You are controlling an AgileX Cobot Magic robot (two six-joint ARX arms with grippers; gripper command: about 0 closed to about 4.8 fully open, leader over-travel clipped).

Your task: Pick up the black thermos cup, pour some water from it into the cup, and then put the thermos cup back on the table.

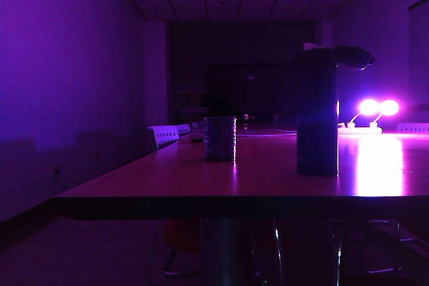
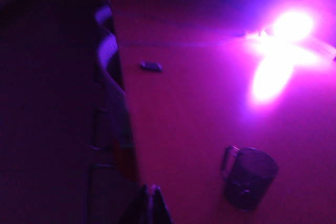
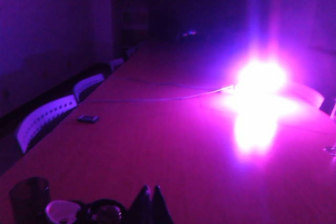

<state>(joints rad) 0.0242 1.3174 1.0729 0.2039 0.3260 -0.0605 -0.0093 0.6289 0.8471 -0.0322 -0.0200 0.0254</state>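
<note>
- Both pincers are pressed together and pinch nothing.
- Left pincer (image 2: 149,205) shows in its wrist view as two dark fingers meeting in a point, above the worktop (image 2: 189,108) near its long edge.
- Right pincer (image 3: 149,205) shows the same way in its own wrist view, fingers touching, over the near end of the worktop (image 3: 173,145).
- Only the left pincer appears in the exterior view, as a dark shape at the top-left corner.
- In the exterior view the black thermos cup (image 1: 317,115) stands upright on the worktop (image 1: 201,182), right of the middle, with its lid piece jutting sideways to the right at the top.
- The cup (image 1: 220,138), a short dimpled glass, stands upright to the thermos's left, apart from it and a little farther from the camera.
- From the left wrist the cup (image 2: 249,178) is seen from above, on bare worktop off to one side of the pincer, not touching it.
- From the right wrist the cup (image 3: 29,198) sits at the picture's edge, and the open top of the black thermos cup (image 3: 63,211) lies just beside it, close to the pincer's fingers; whether they touch it cannot be told.
- A bright lamp (image 1: 377,108) glares at the far right of the worktop and throws a pink sheen along it.
- A small dark object (image 3: 88,118) lies on the worktop farther down, near a row of chairs (image 3: 44,119) along the left side.
- The room is dim and lit purple.
</note>
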